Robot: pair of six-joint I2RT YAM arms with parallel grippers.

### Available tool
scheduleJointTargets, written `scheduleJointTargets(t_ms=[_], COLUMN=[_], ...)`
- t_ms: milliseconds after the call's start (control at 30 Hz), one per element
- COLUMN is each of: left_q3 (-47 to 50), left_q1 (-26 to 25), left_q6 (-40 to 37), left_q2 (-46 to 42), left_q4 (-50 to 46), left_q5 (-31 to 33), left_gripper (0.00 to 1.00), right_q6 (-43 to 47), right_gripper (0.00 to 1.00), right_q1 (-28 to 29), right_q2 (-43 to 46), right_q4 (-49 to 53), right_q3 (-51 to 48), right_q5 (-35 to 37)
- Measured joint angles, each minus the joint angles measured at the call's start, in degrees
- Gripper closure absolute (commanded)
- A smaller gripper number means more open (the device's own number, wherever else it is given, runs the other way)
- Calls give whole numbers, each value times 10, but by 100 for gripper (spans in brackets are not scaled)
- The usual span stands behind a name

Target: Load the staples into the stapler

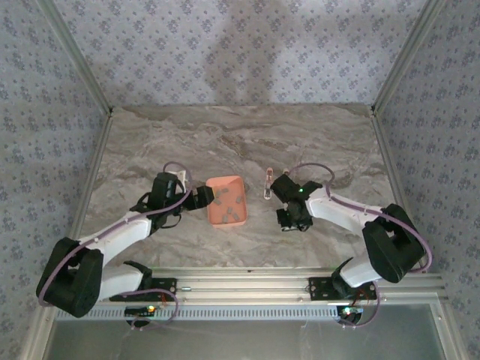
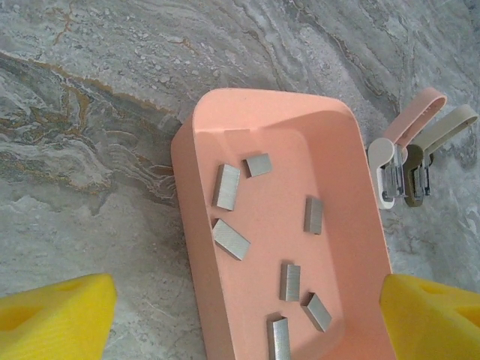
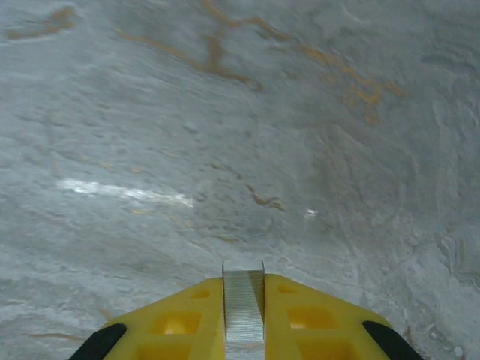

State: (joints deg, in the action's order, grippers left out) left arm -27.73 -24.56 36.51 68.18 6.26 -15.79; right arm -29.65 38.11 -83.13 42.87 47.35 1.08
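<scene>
Nothing here can be read: no lettering, label, brand or number shows on the salmon tray [image 2: 184,174], the stapler [image 2: 398,171] or the bench [image 2: 112,90].

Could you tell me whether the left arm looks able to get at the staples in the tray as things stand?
Probably yes: the left end effector hangs open above the salmon tray, and the staples lie uncovered inside; its fingers may need narrowing to clear the walls.

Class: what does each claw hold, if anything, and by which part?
Right claw: a staple strip, pinched by its two long sides, one end sticking out. Left claw: open, nothing held.
</scene>
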Motion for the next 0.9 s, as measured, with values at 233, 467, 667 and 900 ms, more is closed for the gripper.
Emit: scheduleJointTargets(t_ms=[233, 467, 667, 900], left_q3=[-2, -8, -14, -17], left_q1=[0, 0, 0, 0], left_q6=[0, -1, -7, -13], left_q2=[7, 9, 9, 9], left_q4=[0, 0, -1, -2], left_q5=[0, 2, 2, 2], left_gripper=[9, 9, 9, 9], right_q6=[-15, -13, -10, -7], right_gripper=[81, 69, 64, 66], right_q1=[-4, -4, -9, -37], right_q2=[-22, -40, -40, -39], right_q4=[0, 7, 39, 50], right_q3=[-7, -6, 28, 44], right_q5=[-4, -10, -10, -22])
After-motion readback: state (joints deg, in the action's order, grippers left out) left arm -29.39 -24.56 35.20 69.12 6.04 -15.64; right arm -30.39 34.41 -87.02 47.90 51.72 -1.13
